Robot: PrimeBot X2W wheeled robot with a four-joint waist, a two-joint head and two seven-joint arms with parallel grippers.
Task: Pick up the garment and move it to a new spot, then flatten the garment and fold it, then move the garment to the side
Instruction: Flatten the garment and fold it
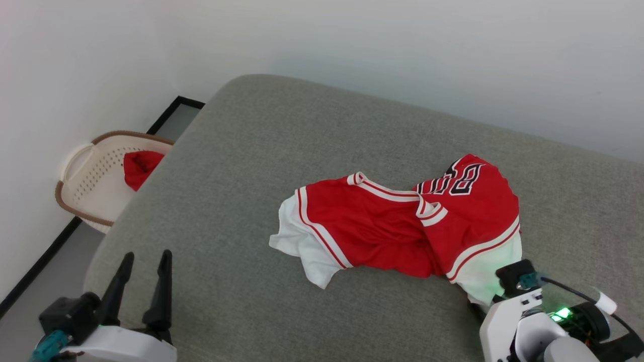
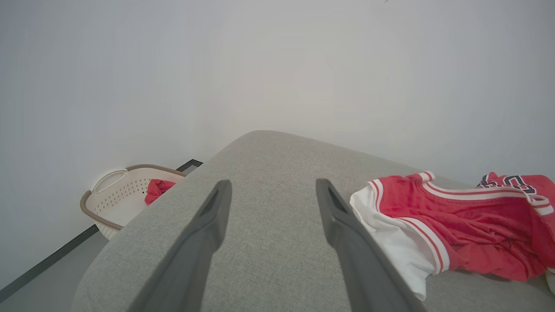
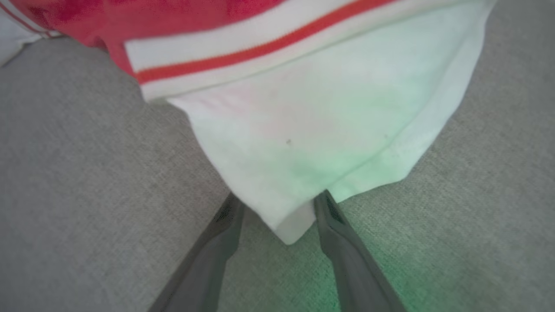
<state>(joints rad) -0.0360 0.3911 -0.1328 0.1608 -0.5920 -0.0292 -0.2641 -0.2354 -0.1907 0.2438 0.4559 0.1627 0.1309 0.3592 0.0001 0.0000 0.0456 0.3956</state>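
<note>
Home-type room, prob. a laundry corner.
Plain white walls (image 1: 402, 50), grey floor (image 1: 70, 266) w/ black skirting (image 1: 35, 266); perforated plastic basket (image 1: 93, 173) stood on the floor by the wall w/ red cloth (image 1: 141, 168) in it; big grey fabric pad (image 1: 282, 146), sofa or bed couldn't tell, took the middle, w/ a crumpled shirt (image 1: 382, 231) on it.

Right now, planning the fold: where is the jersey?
Head view: the red jersey lies crumpled right of centre on the grey cushion, its white sleeve between the right hand's fingers.
</note>
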